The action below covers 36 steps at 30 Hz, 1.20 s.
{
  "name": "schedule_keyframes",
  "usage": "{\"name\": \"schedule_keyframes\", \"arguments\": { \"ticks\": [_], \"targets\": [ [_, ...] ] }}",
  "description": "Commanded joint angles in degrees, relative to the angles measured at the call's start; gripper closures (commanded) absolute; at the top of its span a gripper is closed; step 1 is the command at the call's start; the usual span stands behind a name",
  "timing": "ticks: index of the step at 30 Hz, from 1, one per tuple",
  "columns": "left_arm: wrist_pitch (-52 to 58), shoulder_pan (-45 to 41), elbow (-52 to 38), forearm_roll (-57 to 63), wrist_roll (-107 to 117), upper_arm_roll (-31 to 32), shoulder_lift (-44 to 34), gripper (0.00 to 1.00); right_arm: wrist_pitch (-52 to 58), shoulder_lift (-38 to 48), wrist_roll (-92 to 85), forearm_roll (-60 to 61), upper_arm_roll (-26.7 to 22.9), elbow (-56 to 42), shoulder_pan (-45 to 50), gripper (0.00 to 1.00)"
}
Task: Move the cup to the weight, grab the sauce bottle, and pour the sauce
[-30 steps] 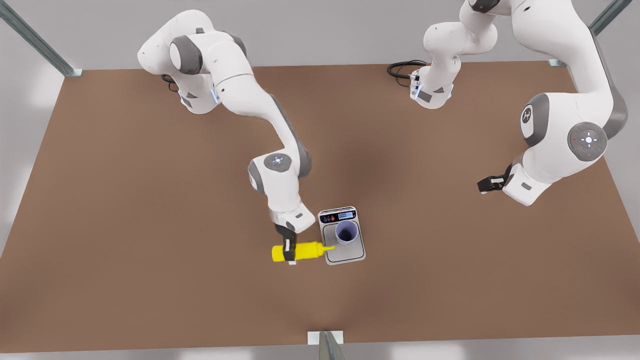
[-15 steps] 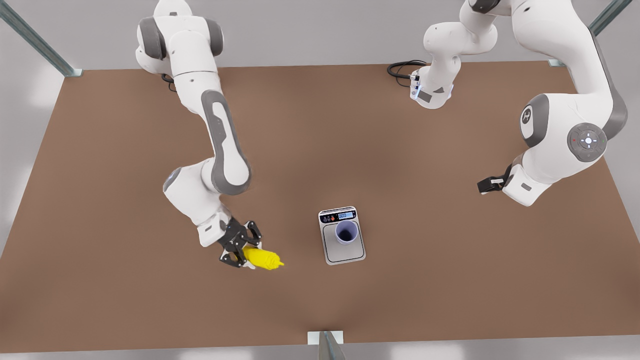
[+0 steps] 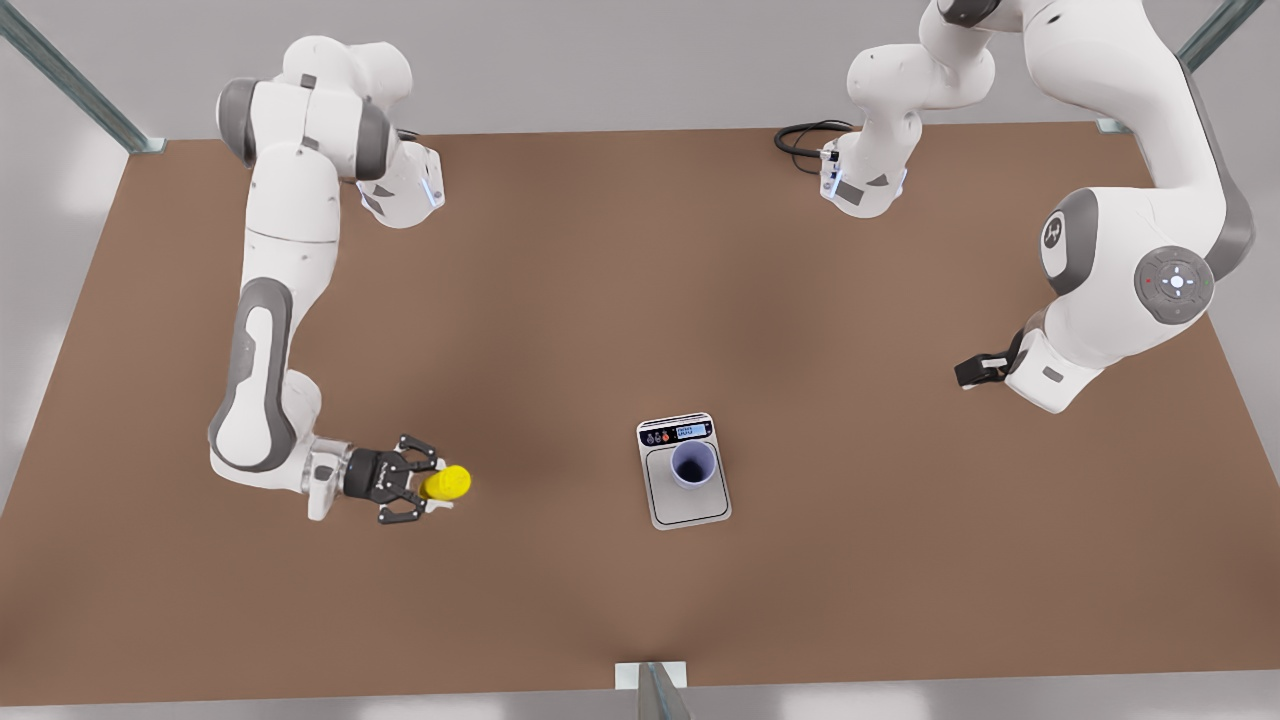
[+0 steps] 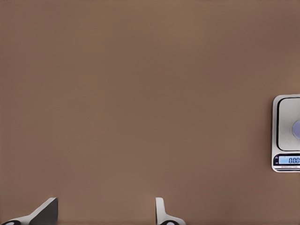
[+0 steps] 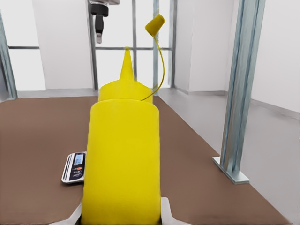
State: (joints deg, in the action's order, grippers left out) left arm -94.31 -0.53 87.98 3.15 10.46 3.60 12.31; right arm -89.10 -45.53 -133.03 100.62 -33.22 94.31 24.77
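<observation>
The right gripper (image 3: 432, 487), fingers clamped on the upright sauce bottle (image 3: 446, 484), stands well left of the cup (image 3: 693, 465) on the weight (image 3: 686, 505); pouring seemingly done, setting it down apparently remains; the left gripper (image 3: 968, 371) waits, fingers apart.

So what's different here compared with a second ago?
The right gripper has carried the sauce bottle away from the weight toward the front view's left and turned it from lying on its side to upright, still clamped. The cup stays on the weight, and the left gripper waits unmoved, fingers apart.
</observation>
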Motion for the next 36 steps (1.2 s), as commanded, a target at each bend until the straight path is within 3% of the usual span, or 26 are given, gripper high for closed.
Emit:
{"name": "schedule_keyframes", "arguments": {
  "ticks": [1, 3, 6, 11, 21, 36],
  "targets": [
    [0.0, 0.0, 0.0, 0.01, 0.0, 0.0, 0.0, 0.0, 1.46, -0.26, -1.0, 0.01, 0.09, 0.0, -0.42, 0.39],
    [0.0, 0.0, 0.0, 0.01, 0.09, 0.0, 0.0, 0.0, 6.57, -2.98, -3.55, 0.54, 0.26, -0.53, -3.23, 0.39],
    [0.0, 0.0, 0.0, 0.01, 0.09, 0.09, 0.08, 0.0, 7.1, -4.39, -6.45, 5.9, 10.28, -0.53, -11.58, 0.39],
    [-0.09, 0.0, 0.0, 0.01, 0.09, 0.09, 0.08, 0.0, 7.18, -8.34, -9.44, 16.35, 13.97, 1.06, -11.94, 0.39],
    [-0.09, 0.0, 0.0, 0.01, 0.18, 0.09, 0.26, 0.0, 10.61, -13.18, -11.2, 19.7, 15.56, -0.17, -12.02, 0.38],
    [-0.09, 0.0, 0.0, 0.01, 0.18, 0.09, 0.52, 0.0, 10.7, -13.88, -11.02, 19.61, 16.08, -0.17, -11.94, 0.36]
  ]
}}
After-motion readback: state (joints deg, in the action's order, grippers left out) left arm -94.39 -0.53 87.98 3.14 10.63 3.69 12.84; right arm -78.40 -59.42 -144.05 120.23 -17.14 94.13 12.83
